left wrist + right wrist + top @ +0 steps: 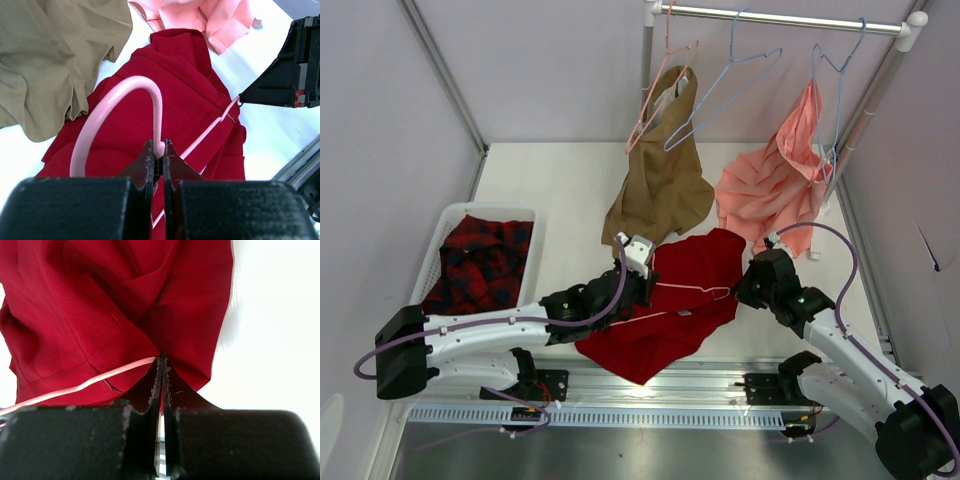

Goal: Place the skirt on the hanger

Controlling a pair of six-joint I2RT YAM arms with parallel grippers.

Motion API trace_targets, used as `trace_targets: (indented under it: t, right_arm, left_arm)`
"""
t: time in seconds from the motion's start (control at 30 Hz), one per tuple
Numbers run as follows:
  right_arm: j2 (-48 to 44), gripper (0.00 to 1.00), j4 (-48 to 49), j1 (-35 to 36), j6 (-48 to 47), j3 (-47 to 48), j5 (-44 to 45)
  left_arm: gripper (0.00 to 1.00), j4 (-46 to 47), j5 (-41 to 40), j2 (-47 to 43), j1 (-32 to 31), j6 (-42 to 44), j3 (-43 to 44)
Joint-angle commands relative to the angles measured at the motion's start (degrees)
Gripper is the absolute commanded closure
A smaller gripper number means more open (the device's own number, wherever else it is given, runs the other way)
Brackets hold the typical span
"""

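Observation:
The deep-red skirt (665, 335) (175, 95) (100, 305) lies rumpled on the table between my two arms. The pale-pink hanger (705, 288) (135, 81) (100, 377) rests across it, hook toward the left arm. My left gripper (645, 283) (159, 147) is shut on the stem just below the hook. My right gripper (740, 290) (162, 360) is shut on the end of the hanger's arm, near the skirt's right edge. Red cloth shows below its jaws.
A tan garment (660, 190) hangs from a pink hanger (660, 90) on the rail (780, 17), and its hem reaches the table behind the skirt. A salmon-pink garment (770, 185) and light-blue hangers (730, 85) hang further right. A white basket (450, 212) with plaid cloth (480, 260) stands at the left.

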Motion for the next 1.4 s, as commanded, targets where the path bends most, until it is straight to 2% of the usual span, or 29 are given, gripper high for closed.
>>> trace_targets:
  t: [0.0,0.57,1.03,1.37]
  right_arm:
    - [0.2,1.0,2.2,-0.1,-1.0,3.1,0.2]
    - [0.6,1.0,2.2,2.2,-1.3,5.2,-0.4]
    - [-2.3,1.0,-0.5,5.2,-1.7,8.8,0.2]
    - [-3.5,1.0,-5.0,6.2,-3.8,18.6,0.6]
  left_arm:
    - [1.0,1.9,0.8,0.5,0.3,0.6,0.4]
    - [1.0,2.5,2.5,3.9,0.6,1.1,3.9]
    - [1.0,2.8,8.6,6.0,4.2,-0.4,9.1]
    - [1.0,-1.7,10.9,7.3,4.9,1.7,19.6]
